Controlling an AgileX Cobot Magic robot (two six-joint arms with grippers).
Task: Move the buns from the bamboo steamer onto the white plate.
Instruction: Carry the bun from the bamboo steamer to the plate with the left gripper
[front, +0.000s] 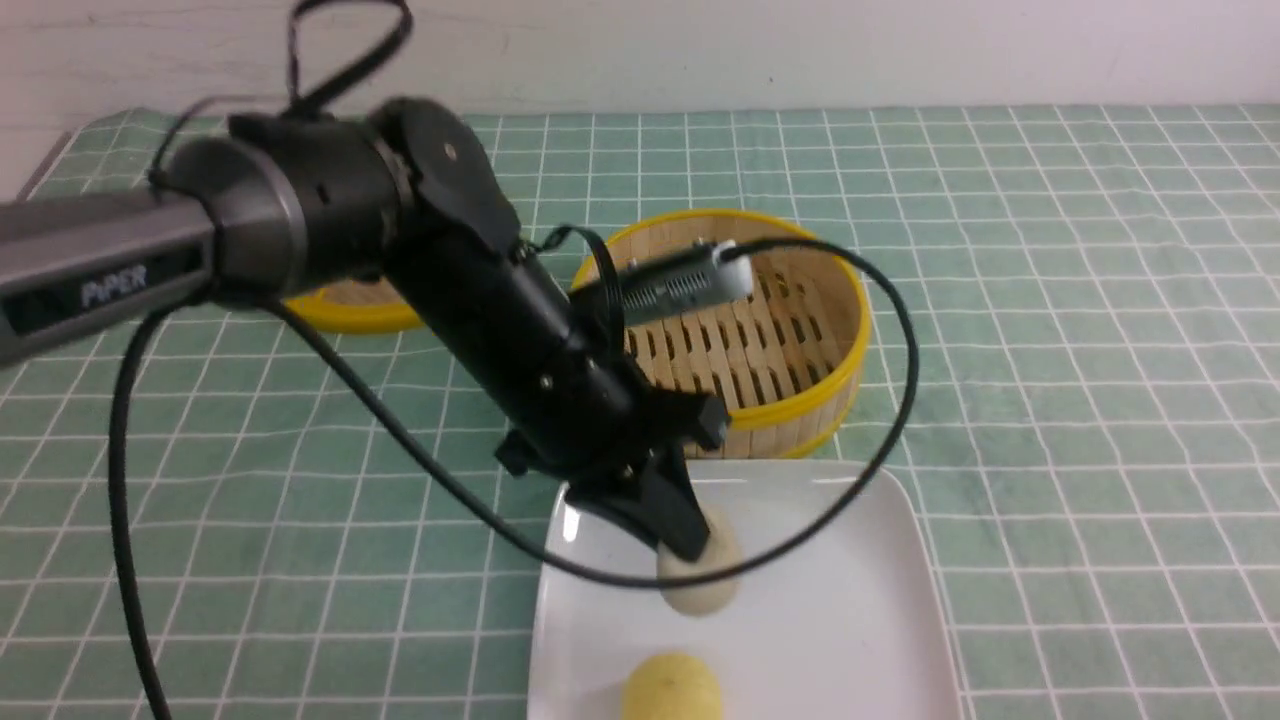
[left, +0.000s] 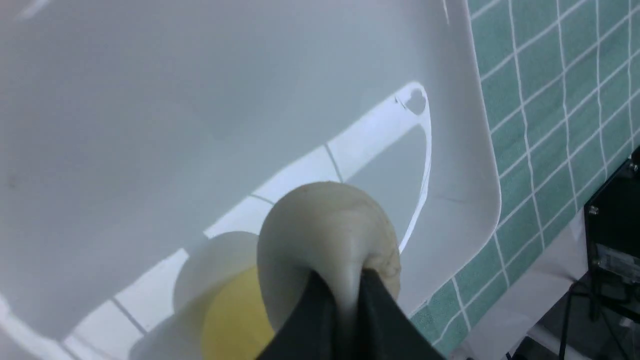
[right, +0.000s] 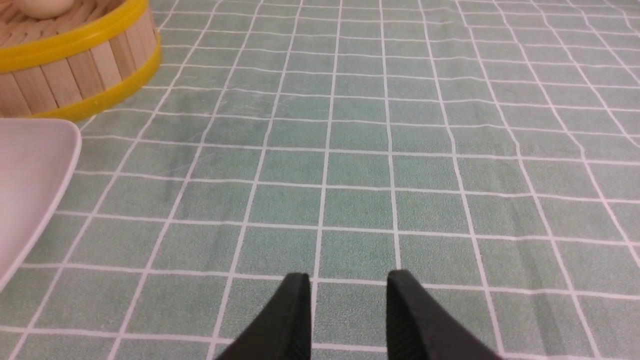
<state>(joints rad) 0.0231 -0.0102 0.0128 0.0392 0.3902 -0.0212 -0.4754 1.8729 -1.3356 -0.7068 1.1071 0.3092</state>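
Note:
My left gripper (front: 694, 552) is shut on a pale cream bun (front: 700, 590), pinching it low over the white plate (front: 850, 620). In the left wrist view the dark fingers (left: 320, 300) squeeze that bun (left: 325, 230) above the plate (left: 200, 125). The bamboo steamer (front: 800, 400) stands just behind the plate. A second pale bun (right: 42, 6) lies in the steamer (right: 75, 65), seen only at the edge of the right wrist view. My right gripper (right: 347, 285) is open over bare cloth, out of the front view.
A brighter yellow bun (front: 672, 688) lies on the plate's near part, also seen as the yellow bun (left: 235, 320) beside the held one. The woven yellow-rimmed lid (front: 350, 305) lies far left behind my left arm. Green checked cloth (front: 1050, 350) covers the table.

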